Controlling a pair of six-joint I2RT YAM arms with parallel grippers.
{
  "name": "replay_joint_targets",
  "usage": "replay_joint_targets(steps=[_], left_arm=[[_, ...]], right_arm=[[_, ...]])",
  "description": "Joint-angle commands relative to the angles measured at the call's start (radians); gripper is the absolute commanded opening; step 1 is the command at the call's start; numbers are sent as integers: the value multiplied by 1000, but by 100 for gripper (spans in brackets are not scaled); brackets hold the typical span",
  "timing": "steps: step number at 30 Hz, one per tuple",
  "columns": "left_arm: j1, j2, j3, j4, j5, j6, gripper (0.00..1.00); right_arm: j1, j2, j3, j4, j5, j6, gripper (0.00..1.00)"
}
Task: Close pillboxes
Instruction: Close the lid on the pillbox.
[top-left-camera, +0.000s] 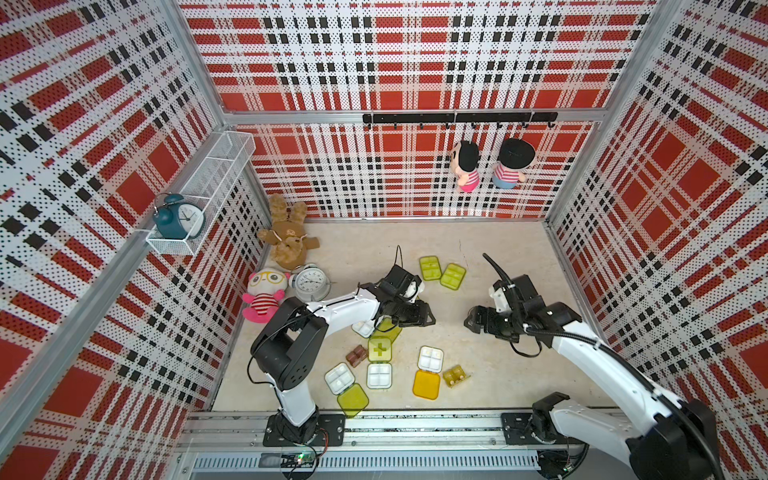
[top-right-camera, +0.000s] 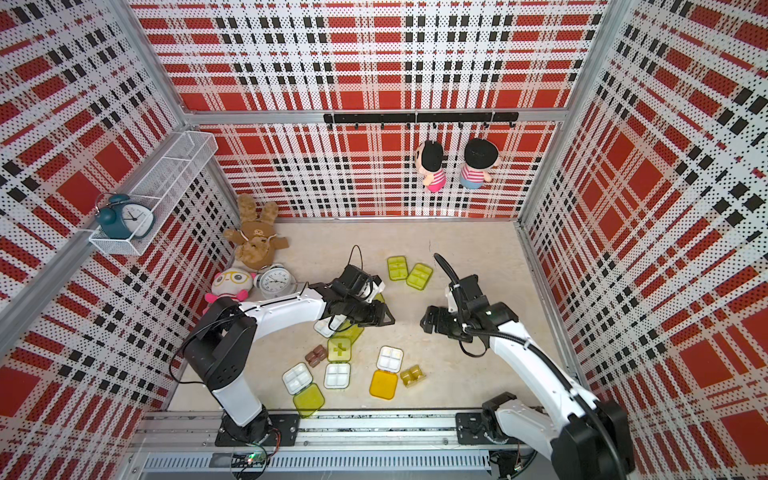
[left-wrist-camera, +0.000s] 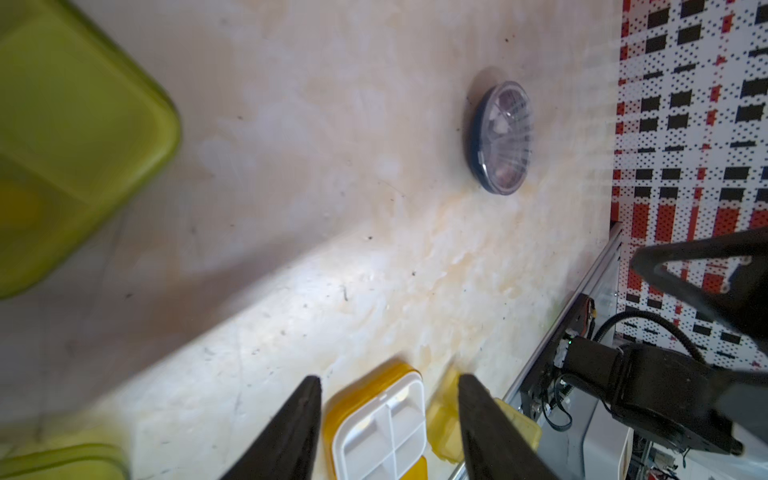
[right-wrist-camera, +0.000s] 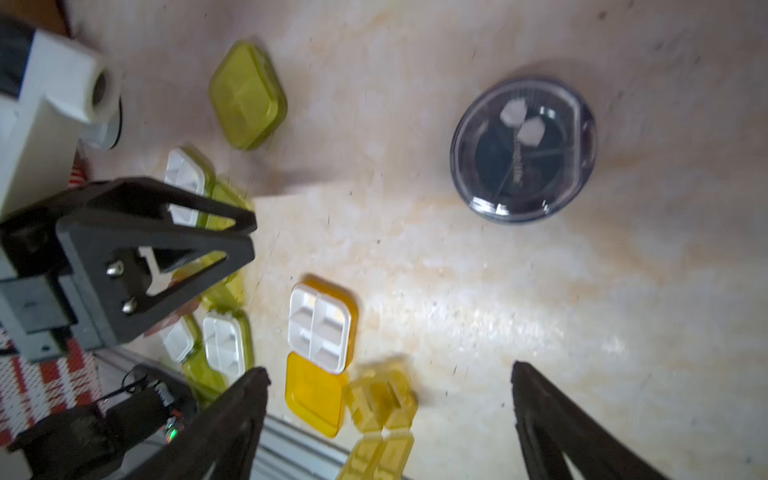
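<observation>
On the pale marbled table (top-left-camera: 490, 257), most pillboxes are not yet closed.
Two lime translucent square pillboxes (top-left-camera: 429, 268) at the back are shut, and the round navy pillbox (right-wrist-camera: 523, 149) seems shut. The white tray with orange lid (top-left-camera: 430, 358) and several white-and-lime trays (top-left-camera: 340, 378) lie open in front. The left hand (left-wrist-camera: 388, 379) is partly open and empty; the right hand (right-wrist-camera: 388, 369) is wide open and empty.

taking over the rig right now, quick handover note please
Left gripper: open, empty, beside an open lime pillbox.
Right gripper: open, empty, near the round navy pillbox, which looks shut.
Done: two back lime pillboxes are shut.
Left: that one, the orange pillbox and two front lime pillboxes lie open. Brown pillbox and amber pillbox: cannot tell.
</observation>
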Motion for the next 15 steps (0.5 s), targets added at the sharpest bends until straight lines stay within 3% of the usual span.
replay_joint_targets(steps=[1, 5, 9, 15], left_arm=[[-47, 7, 59, 9, -16, -17, 56], [-108, -1, 58, 89, -21, -155, 56], [-181, 1, 62, 130, -37, -246, 57], [-247, 2, 6, 177, -99, -339, 54]], right_arm=[[45, -115, -47, -83, -90, 101, 89], [120, -216, -117, -176, -147, 170, 79], [226, -311, -175, -243, -106, 253, 73], [247, -386, -339, -145, -156, 294, 59]])
